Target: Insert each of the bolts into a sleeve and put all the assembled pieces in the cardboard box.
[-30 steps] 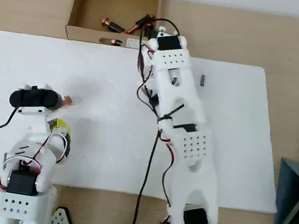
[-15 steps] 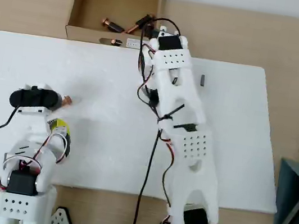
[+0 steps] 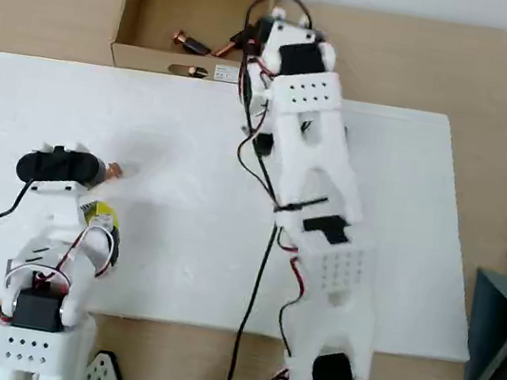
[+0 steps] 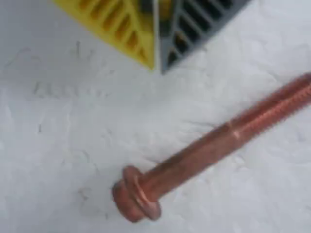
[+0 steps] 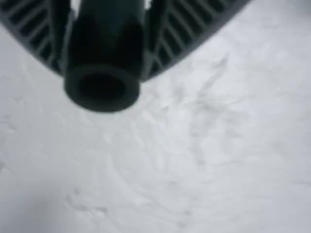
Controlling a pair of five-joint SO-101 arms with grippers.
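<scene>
Bolt (image 4: 209, 145), one only, lies loose on the white surface (image 3: 180, 227) at the left of the high view, just beside the left claw (image 4: 156, 60), whose tips are pressed together on nothing. The right claw (image 5: 104, 56) grips the one sleeve (image 5: 102, 90). Joining looks to be the step in hand: the bolt needs lifting, then lining up with the bore. Three finished pieces (image 3: 190, 43) sit at the box (image 3: 128, 6), upper left.

The bolt (image 4: 194, 160) is found lying on the mat (image 4: 63, 160), just ahead of the tips of the left hand (image 4: 156, 60) and apart from them. A sleeve (image 5: 103, 90) is held in the right hand (image 5: 106, 53), above the mat. The cardboard box (image 3: 131, 7) is set on the desk (image 3: 50, 13) close beside that hand, with assembled pieces (image 3: 192, 43) lying inside it.
</scene>
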